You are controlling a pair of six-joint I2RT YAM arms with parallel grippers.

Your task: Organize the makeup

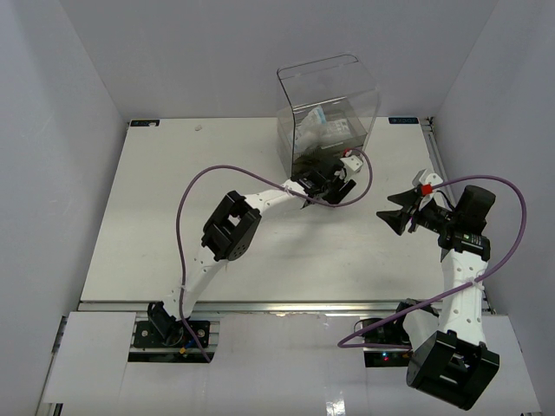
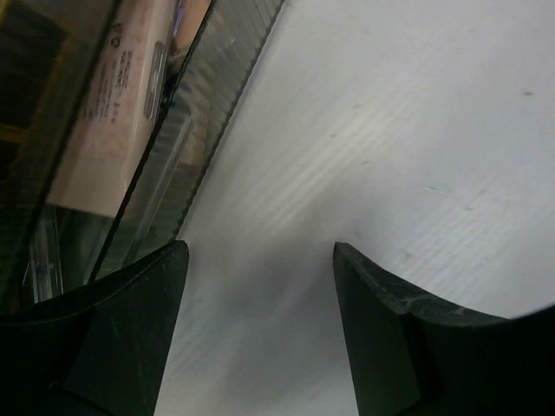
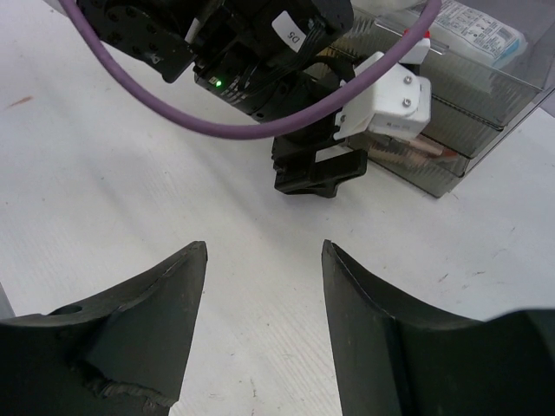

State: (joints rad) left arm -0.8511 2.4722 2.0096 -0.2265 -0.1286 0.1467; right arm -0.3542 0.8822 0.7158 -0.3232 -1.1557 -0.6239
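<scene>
The makeup lies inside the clear acrylic drawer box (image 1: 328,108). A white-blue sachet (image 3: 475,31) lies in its upper part and shows through the walls in the top view (image 1: 323,121). A pink palette (image 2: 111,113) lies in a lower drawer, its edge also showing in the right wrist view (image 3: 408,152). The lipstick tube is out of view. My left gripper (image 1: 336,185) is open and empty, low over the table right at the box's front (image 2: 260,251). My right gripper (image 1: 401,213) is open and empty, to the right of the box, pointing at the left gripper (image 3: 264,247).
The box (image 3: 468,104) stands at the back middle of the white table (image 1: 173,208). The left arm's purple cable (image 3: 217,121) arcs above the table between the two grippers. White walls enclose the table on the left, back and right.
</scene>
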